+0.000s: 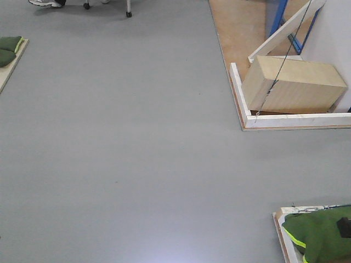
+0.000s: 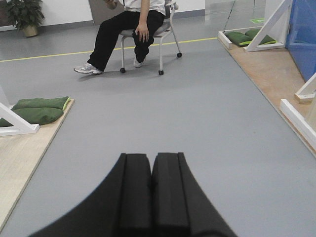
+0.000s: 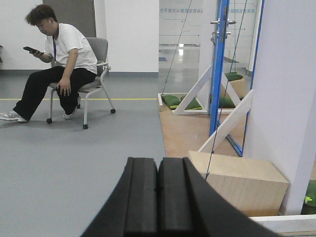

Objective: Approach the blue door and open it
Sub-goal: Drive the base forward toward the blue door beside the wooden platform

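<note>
Black fingers of the left gripper (image 2: 151, 165) are seen pressed together at the near edge of the left wrist view, with nothing held between them. The right gripper (image 3: 158, 168) is likewise closed on nothing, its two fingers touching along their length.

The blue door (image 3: 217, 74) is found far off and to the right of the right gripper, well apart from it. It is seen upright and nearly edge-on, so that only a narrow blue strip is shown; a steel lever handle (image 3: 220, 22) is mounted high on it. A pale wooden box (image 3: 240, 183) is set on the floor (image 3: 74, 163) between the right gripper and the door, near and to the right, and a white slanted brace (image 3: 232, 118) is seen beside the door's lower end.

In the left wrist view the blue door (image 2: 302, 37) is cut off by the far right edge, well apart from the left gripper. In the front-facing view only a blue strip is caught at the far right, beyond the wooden box (image 1: 293, 82); whether it is the door itself cannot be told.

A seated person (image 3: 61, 64) on a wheeled chair (image 3: 100, 52) is placed far to the left, and green sandbags (image 2: 39, 109) are laid on a wooden platform (image 2: 24, 163) at the far left.
</note>
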Robot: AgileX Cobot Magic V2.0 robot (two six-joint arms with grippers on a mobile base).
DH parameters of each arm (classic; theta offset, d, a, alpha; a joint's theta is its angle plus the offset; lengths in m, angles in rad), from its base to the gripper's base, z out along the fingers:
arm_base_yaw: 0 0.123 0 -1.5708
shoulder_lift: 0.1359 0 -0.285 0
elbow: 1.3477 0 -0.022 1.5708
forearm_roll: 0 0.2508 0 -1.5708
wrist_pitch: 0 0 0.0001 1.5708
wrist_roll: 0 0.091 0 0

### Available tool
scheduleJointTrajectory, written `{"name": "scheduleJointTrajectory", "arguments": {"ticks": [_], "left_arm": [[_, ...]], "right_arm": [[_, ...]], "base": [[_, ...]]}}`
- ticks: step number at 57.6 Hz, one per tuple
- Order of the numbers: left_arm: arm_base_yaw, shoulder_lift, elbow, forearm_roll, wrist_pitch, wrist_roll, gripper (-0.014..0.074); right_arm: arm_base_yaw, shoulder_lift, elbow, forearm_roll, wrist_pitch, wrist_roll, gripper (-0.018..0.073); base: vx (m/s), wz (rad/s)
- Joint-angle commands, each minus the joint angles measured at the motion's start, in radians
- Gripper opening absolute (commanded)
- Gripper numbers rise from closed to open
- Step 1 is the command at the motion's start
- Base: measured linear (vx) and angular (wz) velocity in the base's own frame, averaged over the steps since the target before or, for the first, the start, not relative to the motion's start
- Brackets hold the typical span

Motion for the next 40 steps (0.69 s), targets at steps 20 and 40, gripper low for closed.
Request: {"name": "scheduleJointTrajectory", "arguments": {"ticks": [20, 40], "left_arm": [[0.002, -0.008, 0.004, -0.008, -0.086, -0.003, 0.007], [0.002, -0.008, 0.004, -0.008, -0.086, -0.003, 0.007]], "right_arm": [[-0.005, -0.017, 0.02, -0.011, -0.084, -0.007, 0.0002], [-0.005, -0.017, 0.02, -0.011, -0.084, -0.007, 0.0002]], "base": [[0.01, 0.0], [0.06, 0.01]]}}
